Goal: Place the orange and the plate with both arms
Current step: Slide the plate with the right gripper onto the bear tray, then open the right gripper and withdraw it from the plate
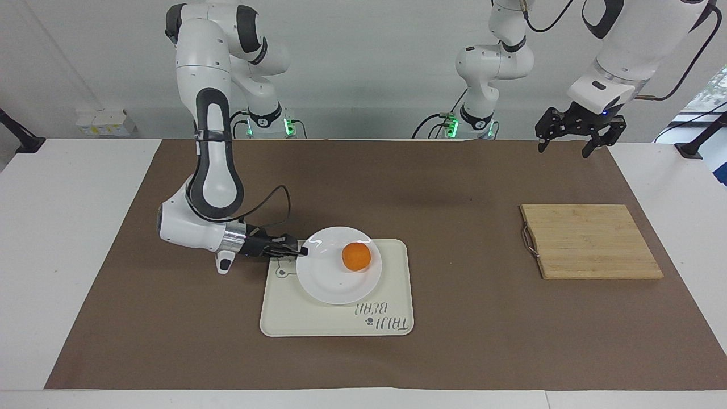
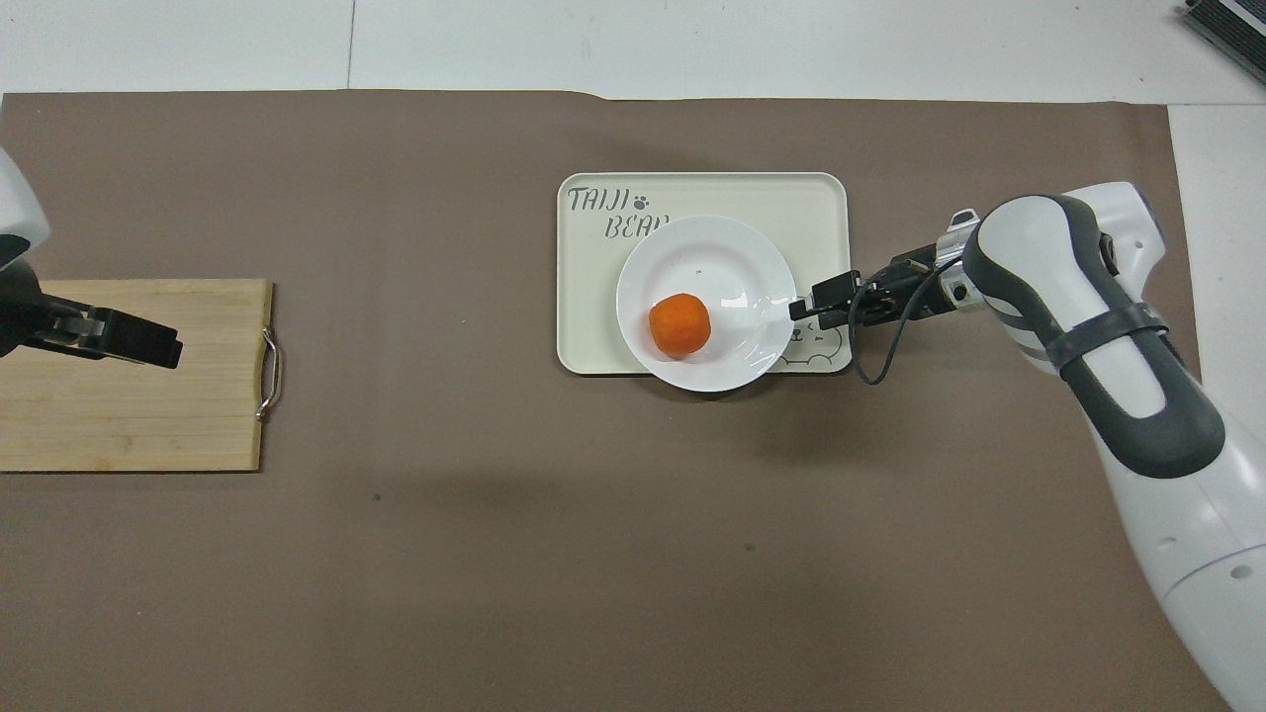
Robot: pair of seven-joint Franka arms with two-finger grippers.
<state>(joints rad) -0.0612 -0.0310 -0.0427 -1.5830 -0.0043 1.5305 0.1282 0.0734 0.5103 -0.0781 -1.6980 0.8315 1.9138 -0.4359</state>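
The right gripper (image 1: 303, 250) lies low at the tray's (image 1: 335, 321) end toward the right arm, its tips at the plate's (image 1: 324, 284) rim; whether its fingers pinch that rim or stand off it cannot be told from either view. The right arm reaches in over the mat with its wrist nearly level, and a black cable loops above the wrist. The left gripper (image 1: 562, 150) hangs high in the air, well apart from the tray toward the left arm's end of the table, with its two fingers spread wide and nothing between them; that arm waits.

A brown paper mat (image 1: 454, 187) covers most of the white table (image 1: 68, 227). On it, well apart from the tray toward the left arm's end, lies a wooden cutting board (image 1: 590, 241), its metal handle turned toward the tray. The cream tray sits on the mat, with lettering in the corner farther from the robots. The white plate is on the tray, midway between its two ends, and its rim reaches past the tray's edge nearer to the robots. The orange (image 1: 356, 257) rests in the plate, off centre toward the left arm's end and toward the robots, inside the tray's outline and well clear of the right gripper
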